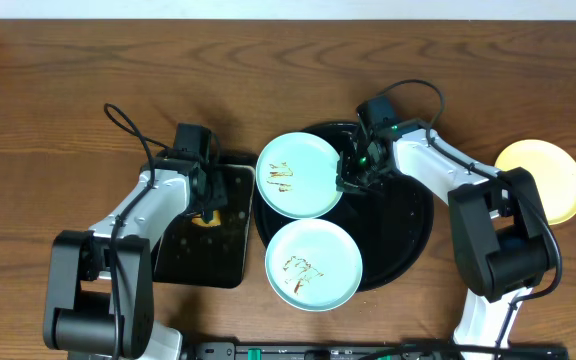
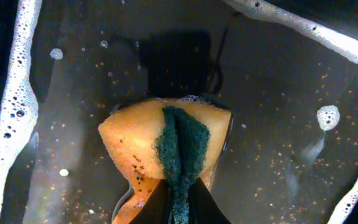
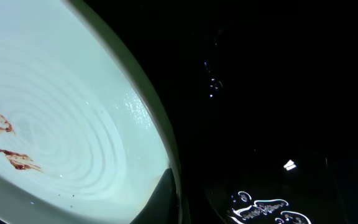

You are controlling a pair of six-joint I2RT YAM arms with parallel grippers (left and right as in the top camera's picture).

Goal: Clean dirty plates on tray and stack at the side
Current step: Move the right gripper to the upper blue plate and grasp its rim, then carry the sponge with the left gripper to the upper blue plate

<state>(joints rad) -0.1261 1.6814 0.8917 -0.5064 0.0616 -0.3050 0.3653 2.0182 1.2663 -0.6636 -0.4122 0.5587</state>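
Right claw [image 1: 346, 182] pinching plate [image 1: 298, 175] rim, tray [image 1: 408, 230] beneath

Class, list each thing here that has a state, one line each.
upper mint plate: sauce-smeared, rim gripped.
lower mint plate: sauce-smeared, untouched.
yellow plate: set aside, looks clean.
sponge: squeezed, folded.
rectangular tray: holds soapy water.
left pincer: shut on sponge.
right pincer: shut on upper mint plate.
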